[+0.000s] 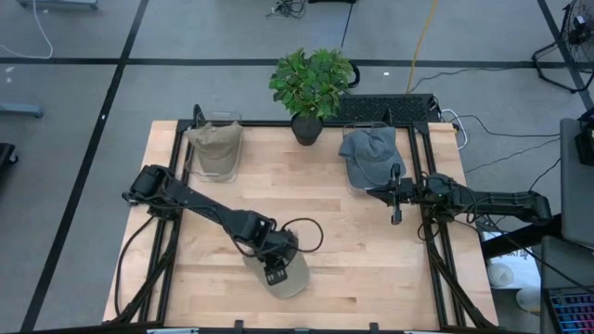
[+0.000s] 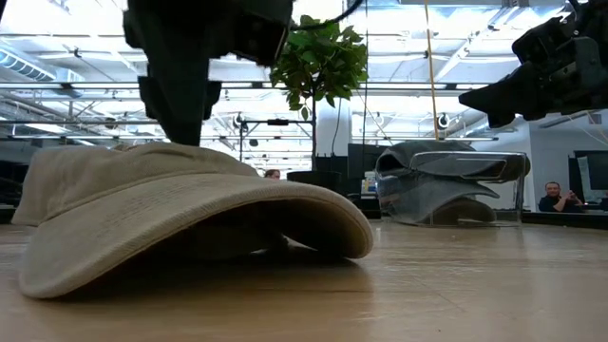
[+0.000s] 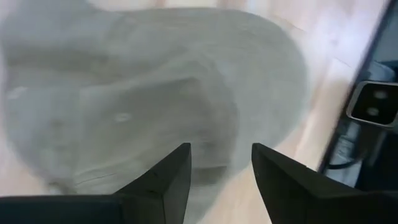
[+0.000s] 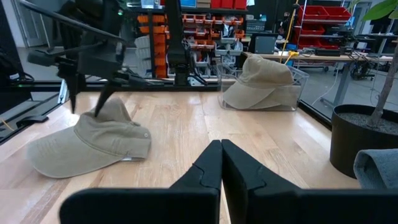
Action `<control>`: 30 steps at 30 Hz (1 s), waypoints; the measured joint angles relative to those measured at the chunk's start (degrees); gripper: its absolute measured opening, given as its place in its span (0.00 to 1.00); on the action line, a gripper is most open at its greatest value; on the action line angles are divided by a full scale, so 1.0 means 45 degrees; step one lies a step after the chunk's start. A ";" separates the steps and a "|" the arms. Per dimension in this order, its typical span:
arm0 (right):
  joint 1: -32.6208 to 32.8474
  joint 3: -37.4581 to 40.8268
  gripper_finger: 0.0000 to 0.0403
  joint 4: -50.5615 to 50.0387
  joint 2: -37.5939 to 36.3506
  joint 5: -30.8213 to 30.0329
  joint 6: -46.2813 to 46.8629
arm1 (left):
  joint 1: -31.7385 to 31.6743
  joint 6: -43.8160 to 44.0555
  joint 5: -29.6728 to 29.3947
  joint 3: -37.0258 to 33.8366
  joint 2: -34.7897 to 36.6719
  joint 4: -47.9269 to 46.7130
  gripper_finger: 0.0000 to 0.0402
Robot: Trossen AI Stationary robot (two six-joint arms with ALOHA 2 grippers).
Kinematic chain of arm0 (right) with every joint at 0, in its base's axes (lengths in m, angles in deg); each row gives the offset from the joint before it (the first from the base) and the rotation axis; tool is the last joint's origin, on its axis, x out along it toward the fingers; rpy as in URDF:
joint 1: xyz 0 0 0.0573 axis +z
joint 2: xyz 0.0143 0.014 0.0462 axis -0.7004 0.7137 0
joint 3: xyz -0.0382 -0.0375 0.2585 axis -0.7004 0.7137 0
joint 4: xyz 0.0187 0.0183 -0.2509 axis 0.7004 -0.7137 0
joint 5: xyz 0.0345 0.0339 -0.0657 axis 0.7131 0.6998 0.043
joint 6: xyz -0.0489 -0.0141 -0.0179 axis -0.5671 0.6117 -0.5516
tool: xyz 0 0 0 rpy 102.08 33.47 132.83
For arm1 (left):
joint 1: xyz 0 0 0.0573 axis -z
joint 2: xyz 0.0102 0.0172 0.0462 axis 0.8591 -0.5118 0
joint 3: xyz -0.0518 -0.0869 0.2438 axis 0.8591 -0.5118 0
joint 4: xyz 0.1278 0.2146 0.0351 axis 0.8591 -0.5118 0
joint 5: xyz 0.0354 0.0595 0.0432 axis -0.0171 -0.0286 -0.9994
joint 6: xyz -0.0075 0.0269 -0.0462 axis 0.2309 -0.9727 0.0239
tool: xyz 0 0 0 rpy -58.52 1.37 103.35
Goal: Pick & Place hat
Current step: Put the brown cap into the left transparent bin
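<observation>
Left gripper, jaws parted and empty, hangs just above a tan hat. Right gripper, jaws closed and empty, sits beside the clear bin holding a grey hat. Another clear bin holds a tan cap.

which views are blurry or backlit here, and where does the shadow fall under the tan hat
Left wrist view: the tan hat is soft and out of focus, the left gripper open just above it. Low view: bright ceiling lights backlight the scene, the arm is a dark silhouette, and shadow pools under the hat's brim. High view and right wrist view are evenly lit and sharp.
</observation>
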 joint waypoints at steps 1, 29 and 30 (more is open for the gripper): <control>0.0000 0.0000 0.00 0.0005 -0.0002 0.0000 -0.0003 | 0.0088 0.0005 -0.0004 0.0000 0.0000 0.0136 0.44; -0.0003 0.0000 0.00 0.0008 -0.0005 0.0000 -0.0001 | 0.0365 -0.0331 -0.0998 -0.0005 -0.0779 0.0200 0.44; -0.0001 0.0000 0.00 0.0005 0.0000 0.0000 -0.0001 | 0.0321 -0.0392 -0.0868 -0.0005 -0.0859 0.0218 0.44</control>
